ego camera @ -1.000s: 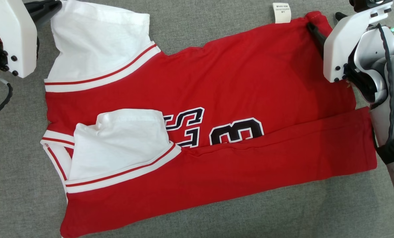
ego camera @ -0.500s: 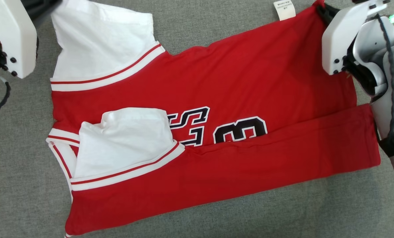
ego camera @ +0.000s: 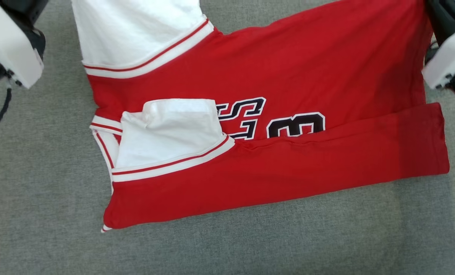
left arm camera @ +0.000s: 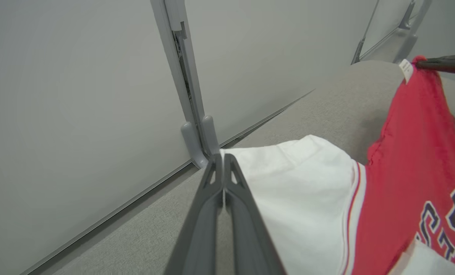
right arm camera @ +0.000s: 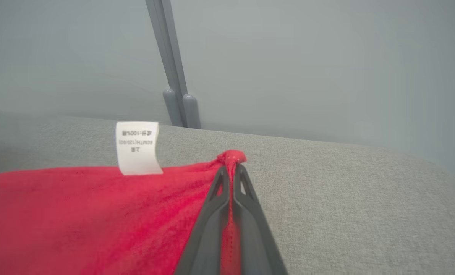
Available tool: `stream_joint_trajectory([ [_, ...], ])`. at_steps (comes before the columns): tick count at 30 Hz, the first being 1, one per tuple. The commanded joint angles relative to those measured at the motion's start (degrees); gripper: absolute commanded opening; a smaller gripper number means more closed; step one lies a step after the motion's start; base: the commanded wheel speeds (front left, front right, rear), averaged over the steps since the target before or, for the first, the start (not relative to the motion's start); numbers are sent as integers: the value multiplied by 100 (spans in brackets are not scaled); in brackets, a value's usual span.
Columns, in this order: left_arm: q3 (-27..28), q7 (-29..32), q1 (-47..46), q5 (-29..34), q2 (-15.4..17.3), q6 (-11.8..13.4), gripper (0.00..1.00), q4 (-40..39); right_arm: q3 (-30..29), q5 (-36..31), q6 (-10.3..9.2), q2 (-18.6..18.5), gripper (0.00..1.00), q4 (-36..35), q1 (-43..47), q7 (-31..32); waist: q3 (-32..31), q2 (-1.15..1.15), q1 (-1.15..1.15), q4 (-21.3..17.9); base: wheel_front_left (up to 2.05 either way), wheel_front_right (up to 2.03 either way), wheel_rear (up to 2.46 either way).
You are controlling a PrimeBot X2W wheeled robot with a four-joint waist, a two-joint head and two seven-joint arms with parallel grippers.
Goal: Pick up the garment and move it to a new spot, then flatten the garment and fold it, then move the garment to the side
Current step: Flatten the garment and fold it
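The garment (ego camera: 307,72) is a red jersey with white sleeves and black lettering, spread on a grey cloth surface (ego camera: 250,244). Its near long edge is folded over as a red band (ego camera: 288,172), with one white sleeve (ego camera: 170,133) tucked on top. In the left wrist view my left gripper (left arm camera: 222,156) is shut on the corner of the other white sleeve (left arm camera: 296,183). In the right wrist view my right gripper (right arm camera: 231,168) is shut on the red hem corner (right arm camera: 232,156), beside a white care label (right arm camera: 137,147). That far edge is raised off the surface.
A pale grey wall with an upright post (left arm camera: 185,76) stands just behind the far edge of the surface. The white arm housings sit at the upper left (ego camera: 9,46) and upper right (ego camera: 447,61) of the head view. Bare grey cloth lies in front of the garment.
My right gripper has shut on the red hem corner. The head camera has shifted, so the garment sits higher and further right in the picture. The far edge has come up.
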Motion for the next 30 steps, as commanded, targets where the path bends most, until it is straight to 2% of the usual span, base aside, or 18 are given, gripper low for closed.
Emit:
stream_joint_trajectory([
  [1, -5, -115, 139, -105, 81, 3, 0, -78, -1, 132, -12, -80, 0, -103, 177, -80, -89, 0, 0, 71, 0, 0, 0],
  [10, -73, -819, 1456, -1031, 618, 16, 0, -1133, -148, 972, -12, -733, 0, -1028, 1538, -585, -462, 0, 0, 336, 0, 0, 0],
  [17, -244, -1074, 2419, -1565, 938, 252, 0, -2049, -357, 1420, -11, -1081, 0, -1369, 2519, -908, -550, 0, 0, 511, 0, 0, 0],
  [22, -304, -1282, 2917, -1915, 1077, 349, 0, -2492, -466, 1569, -11, -1179, 0, -1468, 2986, -1198, -548, 0, 0, 581, 0, 0, 0],
  [30, -465, -1484, 3405, -2112, 1082, 385, 0, -2837, -539, 1714, -11, -1223, 0, -1572, 3407, -1633, -521, 0, 0, 628, 0, 0, 0],
])
